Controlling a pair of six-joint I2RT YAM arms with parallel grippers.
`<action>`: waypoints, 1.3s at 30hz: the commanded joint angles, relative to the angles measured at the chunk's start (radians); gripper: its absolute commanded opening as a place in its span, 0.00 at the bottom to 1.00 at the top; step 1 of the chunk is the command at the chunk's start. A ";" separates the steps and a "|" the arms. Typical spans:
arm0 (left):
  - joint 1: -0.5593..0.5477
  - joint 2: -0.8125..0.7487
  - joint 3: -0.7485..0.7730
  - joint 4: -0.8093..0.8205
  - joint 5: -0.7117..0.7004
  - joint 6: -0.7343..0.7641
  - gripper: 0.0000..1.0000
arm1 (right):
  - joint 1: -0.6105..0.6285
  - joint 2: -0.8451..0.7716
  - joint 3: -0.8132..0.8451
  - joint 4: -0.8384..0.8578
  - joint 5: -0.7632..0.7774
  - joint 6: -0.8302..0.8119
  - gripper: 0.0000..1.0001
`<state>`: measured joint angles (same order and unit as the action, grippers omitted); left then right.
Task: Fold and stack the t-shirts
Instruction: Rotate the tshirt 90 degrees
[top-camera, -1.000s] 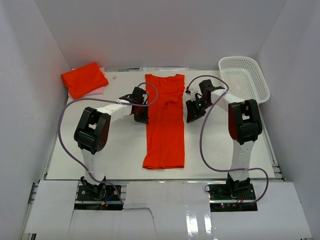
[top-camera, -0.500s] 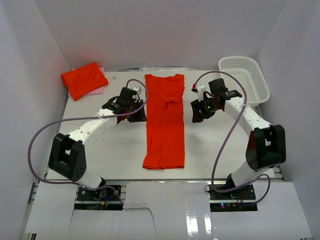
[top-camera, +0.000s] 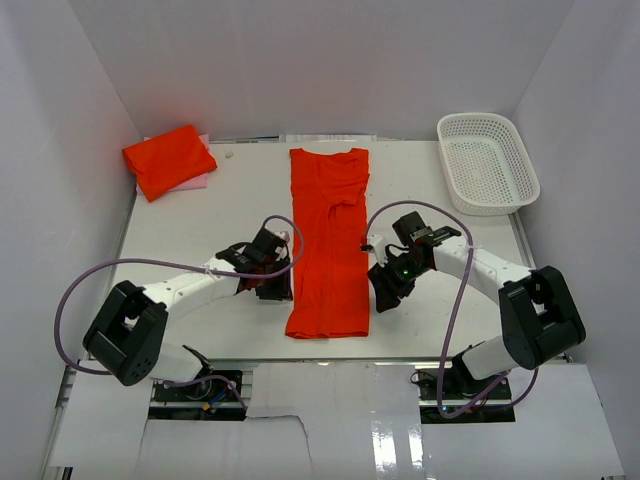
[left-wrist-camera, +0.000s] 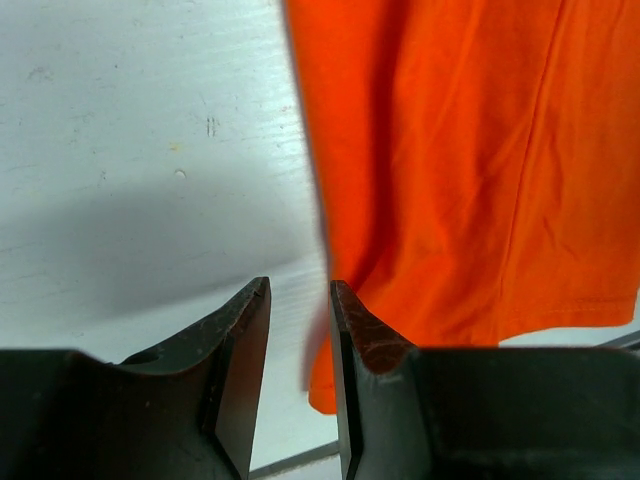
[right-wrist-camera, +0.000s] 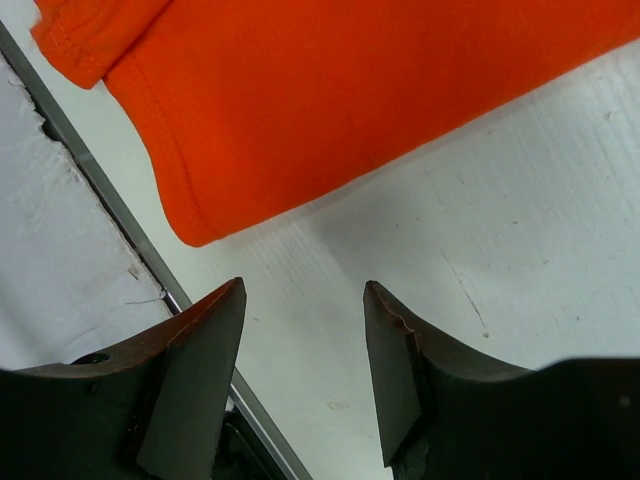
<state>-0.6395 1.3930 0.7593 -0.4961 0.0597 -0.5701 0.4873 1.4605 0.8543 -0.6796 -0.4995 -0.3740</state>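
The long t-shirt lies flat in the middle of the counter, folded in to a narrow strip. Its long axis runs near to far, with the collar at the far end and the hem towards the near edge. A second, folded t-shirt sits in the far left corner on a pale pink sheet, and a white mesh basket stands at the far right.

From above we cannot tell whether either arm touches the cloth, since each dark wrist covers its own fingertips. In the left wrist view the shirt's edge is blurred, and one near corner of the hem is hidden behind a finger. The right wrist view cuts the shirt off at the top, showing only a hem corner.

The left fingers stand apart with a narrow gap and nothing between them. They sit just beside the strip's left edge near the hem, with the orange cloth ahead and to the right. The right fingers are spread wider over bare counter, just beside the strip's right edge, with the cloth lying beyond the tips and apart from them
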 joint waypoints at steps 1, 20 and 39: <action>-0.006 -0.002 -0.026 0.093 -0.029 -0.030 0.41 | 0.014 -0.023 0.020 0.035 -0.050 -0.029 0.57; -0.009 0.052 0.038 0.134 -0.037 -0.002 0.42 | 0.086 0.146 0.032 0.006 -0.169 0.012 0.57; -0.009 0.057 0.035 0.140 -0.046 -0.010 0.42 | 0.120 0.199 0.032 0.120 -0.157 0.116 0.52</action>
<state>-0.6445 1.4525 0.7753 -0.3798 0.0315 -0.5808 0.6010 1.6367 0.8623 -0.5953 -0.6380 -0.2905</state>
